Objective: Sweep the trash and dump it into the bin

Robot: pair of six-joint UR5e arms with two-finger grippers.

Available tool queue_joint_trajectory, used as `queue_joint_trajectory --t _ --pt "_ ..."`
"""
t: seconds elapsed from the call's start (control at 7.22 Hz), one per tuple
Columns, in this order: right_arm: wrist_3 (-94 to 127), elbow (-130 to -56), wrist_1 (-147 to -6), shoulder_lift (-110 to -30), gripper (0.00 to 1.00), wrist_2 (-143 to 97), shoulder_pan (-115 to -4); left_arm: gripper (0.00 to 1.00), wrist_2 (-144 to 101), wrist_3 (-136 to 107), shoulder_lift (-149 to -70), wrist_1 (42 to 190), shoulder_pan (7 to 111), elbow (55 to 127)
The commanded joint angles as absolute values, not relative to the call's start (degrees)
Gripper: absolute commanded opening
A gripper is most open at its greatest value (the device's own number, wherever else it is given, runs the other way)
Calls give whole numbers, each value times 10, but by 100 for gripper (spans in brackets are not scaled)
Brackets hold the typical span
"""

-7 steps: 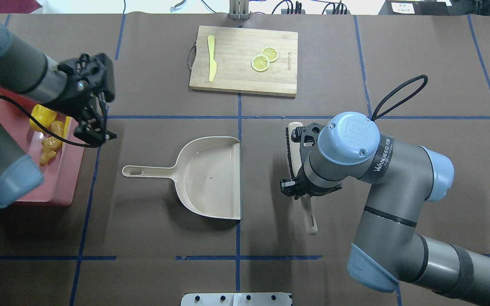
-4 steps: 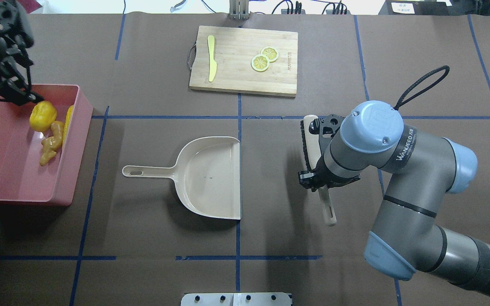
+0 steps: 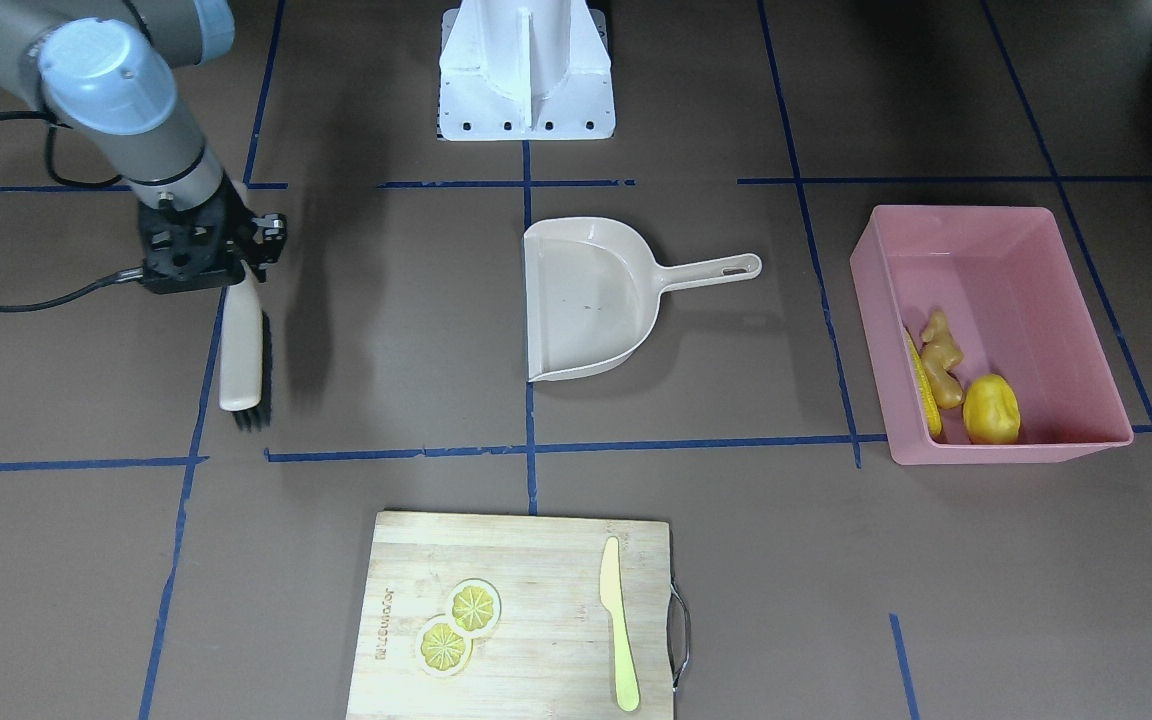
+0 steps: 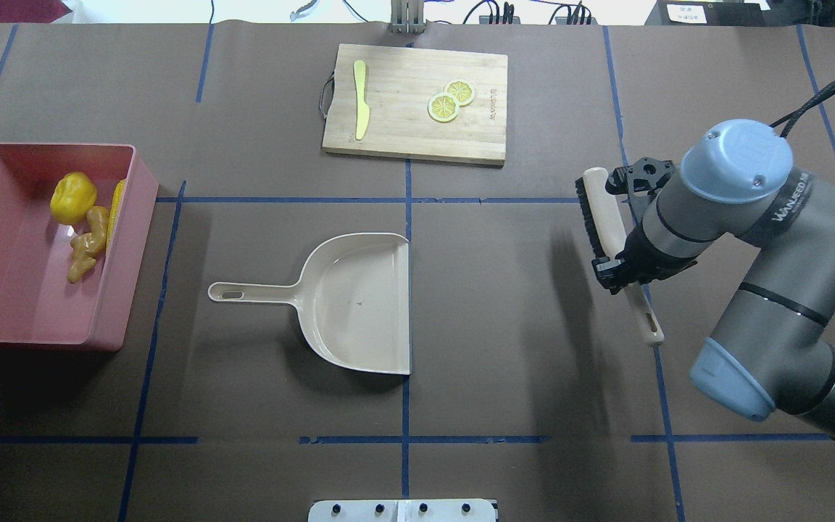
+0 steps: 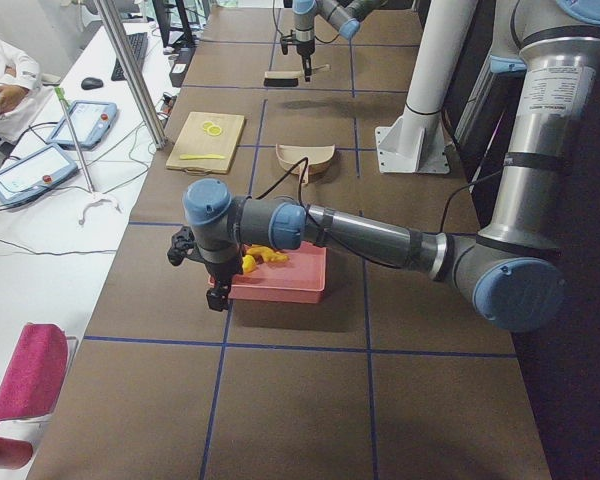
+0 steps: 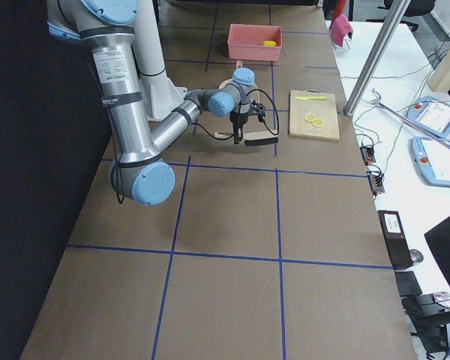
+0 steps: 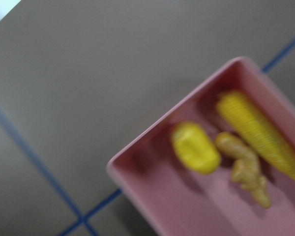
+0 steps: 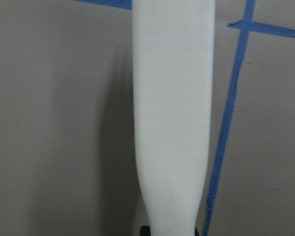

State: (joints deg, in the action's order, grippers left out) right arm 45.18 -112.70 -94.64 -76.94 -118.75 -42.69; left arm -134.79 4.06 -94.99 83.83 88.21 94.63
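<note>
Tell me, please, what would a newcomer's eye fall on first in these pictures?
The pink bin on the robot's far left stands out first, with a yellow corn cob, a lumpy yellow potato and a tan ginger root lying inside near one wall. Next comes the right pincer, gripping a brush on the robot's right. An empty dustpan lies between them.

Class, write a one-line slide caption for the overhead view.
With the trash in the bin, the dustpan lies empty mid-table and the right gripper holds the brush off to one side.
</note>
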Motion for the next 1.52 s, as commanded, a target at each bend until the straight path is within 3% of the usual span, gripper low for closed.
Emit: queue_joint_trajectory --t 0.0,0.14,0.42,0.69,1.39 --pt "336 -1128 -947 -828 0 -1235 -504 100 -1353 39 -890 846 908 947" --pt "270 -1128 -946 -867 0 -1248 -543 100 -1341 36 -848 846 906 942" --pt "207 -1131 -945 -944 0 -1258 -597 100 -1293 33 -839 850 910 963" --pt "225 -1120 -852 -1021 0 -1282 -606 100 -1296 33 -841 849 910 965" --pt "377 -1014 -654 -1049 3 -1282 -592 100 -1298 33 -840 846 910 966"
